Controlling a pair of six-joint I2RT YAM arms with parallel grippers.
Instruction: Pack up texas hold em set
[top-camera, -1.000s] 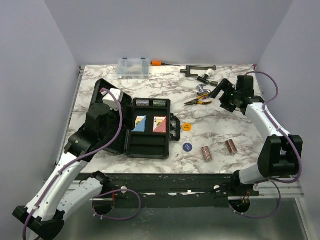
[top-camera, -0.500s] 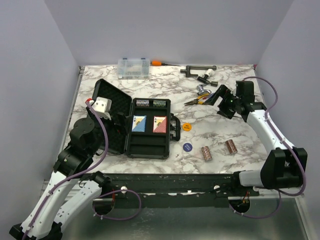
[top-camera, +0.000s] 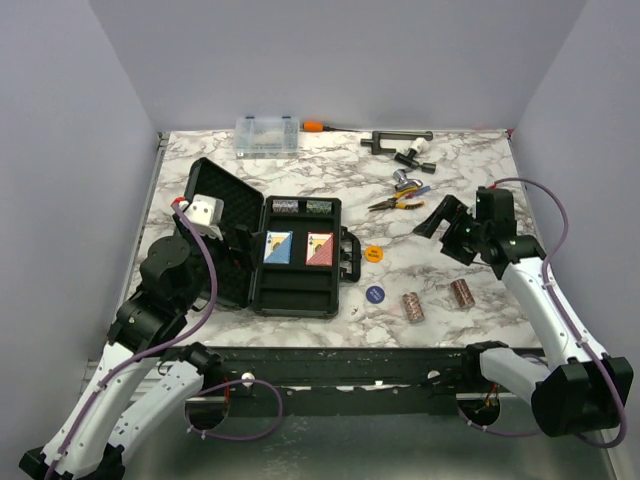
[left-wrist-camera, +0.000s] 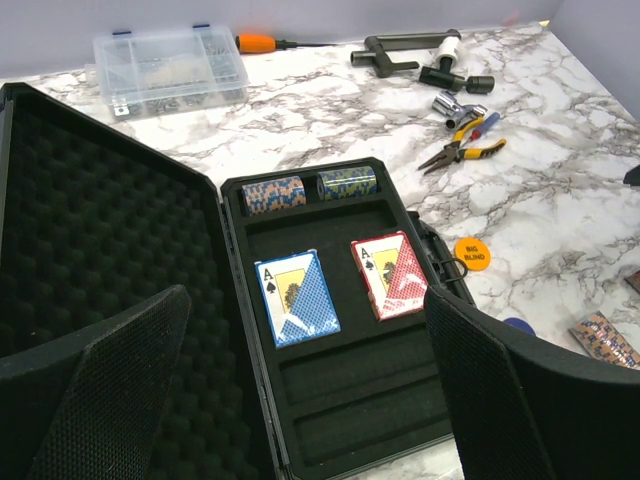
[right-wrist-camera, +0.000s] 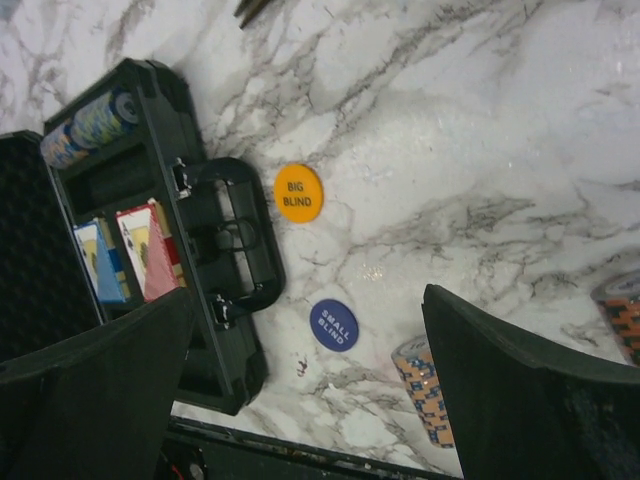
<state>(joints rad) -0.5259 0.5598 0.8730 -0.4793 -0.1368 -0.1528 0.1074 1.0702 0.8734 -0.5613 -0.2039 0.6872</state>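
The black foam-lined case (top-camera: 296, 290) lies open, with its lid (top-camera: 215, 190) laid back to the left. In its tray are a blue deck (left-wrist-camera: 297, 297), a red deck (left-wrist-camera: 398, 276) and two chip rolls (left-wrist-camera: 273, 193). An orange disc (right-wrist-camera: 298, 192) and a blue disc (right-wrist-camera: 333, 325) lie on the marble right of the case handle (right-wrist-camera: 235, 235). Two more chip rolls (top-camera: 413, 306) (top-camera: 461, 293) lie on the table. My left gripper (left-wrist-camera: 315, 400) hovers open over the case's near left part. My right gripper (right-wrist-camera: 305, 390) hangs open above the marble right of the discs, holding nothing.
A clear organiser box (top-camera: 267, 135) and an orange-handled tool (top-camera: 314, 126) sit at the back edge. Yellow-handled pliers (top-camera: 398, 202), a dark clamp (top-camera: 397, 138) and small sockets (top-camera: 404, 181) lie at the back right. Purple walls close in three sides.
My left arm has shifted only a little, its gripper still over the lid. My right gripper has swung from the back right toward the front, now over the marble right of the discs.
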